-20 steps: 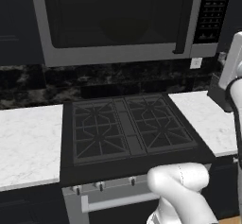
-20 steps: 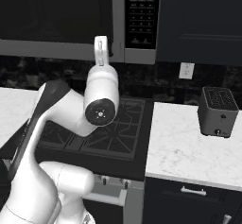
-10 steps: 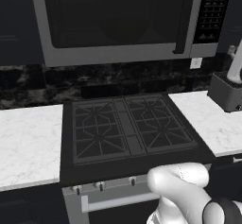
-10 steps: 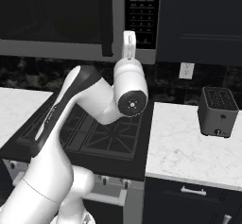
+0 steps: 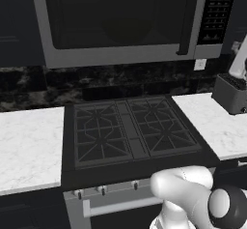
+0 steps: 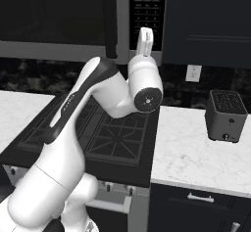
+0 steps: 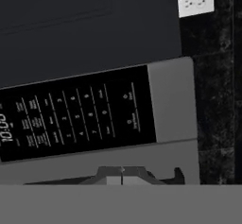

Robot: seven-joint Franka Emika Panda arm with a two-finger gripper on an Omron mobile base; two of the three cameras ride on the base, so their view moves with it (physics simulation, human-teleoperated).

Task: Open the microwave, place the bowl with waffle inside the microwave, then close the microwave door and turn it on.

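The microwave (image 5: 120,54) hangs above the stove with its microwave door (image 5: 116,15) closed, the dark handle bar (image 5: 185,18) at the door's right side. My gripper (image 6: 145,41) is raised in front of the lower part of the black button panel (image 6: 147,6). In the hand view the fingertips (image 7: 122,175) press together, shut on nothing, and point at the button panel (image 7: 75,119), which lies sideways there. The bowl shows faintly through the door's dark glass, and the waffle is hidden from view.
A black gas stove (image 5: 130,131) sits under the microwave between white marble counters (image 6: 196,152). A small dark toaster (image 6: 225,114) stands on the right counter. A white wall outlet (image 6: 194,72) is on the dark backsplash, right of the microwave.
The arm has swung right, carrying the shut gripper from in front of the door handle to in front of the button panel. The microwave stays closed.
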